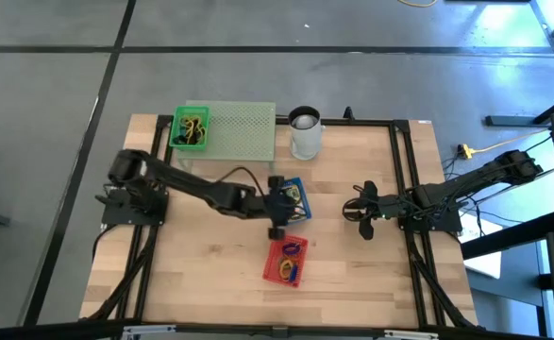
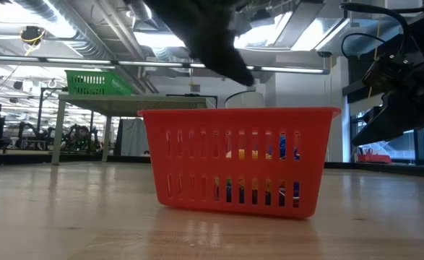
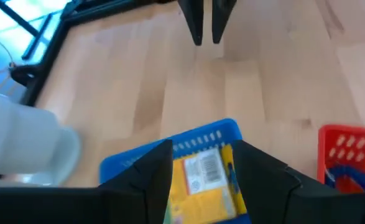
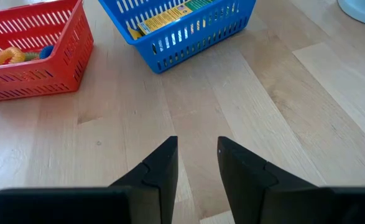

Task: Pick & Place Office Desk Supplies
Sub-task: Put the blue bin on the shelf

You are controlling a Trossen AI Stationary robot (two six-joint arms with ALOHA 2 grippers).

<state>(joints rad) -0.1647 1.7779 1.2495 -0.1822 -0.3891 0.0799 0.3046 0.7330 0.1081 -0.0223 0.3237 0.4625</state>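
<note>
A blue basket (image 1: pixel 298 200) at the table's middle holds a yellow card pack (image 3: pixel 204 174). My left gripper (image 1: pixel 286 203) hovers over it, open, one finger to each side of the pack in the left wrist view (image 3: pixel 204 186), touching nothing. Nearer the front edge, a red basket (image 1: pixel 288 262) holds orange and blue rubber bands (image 4: pixel 11 56). My right gripper (image 1: pixel 361 212) waits to the right of both baskets, open above bare wood (image 4: pixel 198 165), nothing between its fingers.
At the far left, a green basket (image 1: pixel 190 129) with dark and yellow items sits on a pale green mesh stand (image 1: pixel 243 130). A white cup (image 1: pixel 305 134) stands beside the stand. Black frame rails (image 1: pixel 404 161) run along the table's sides. Bare wood lies between the baskets and my right gripper.
</note>
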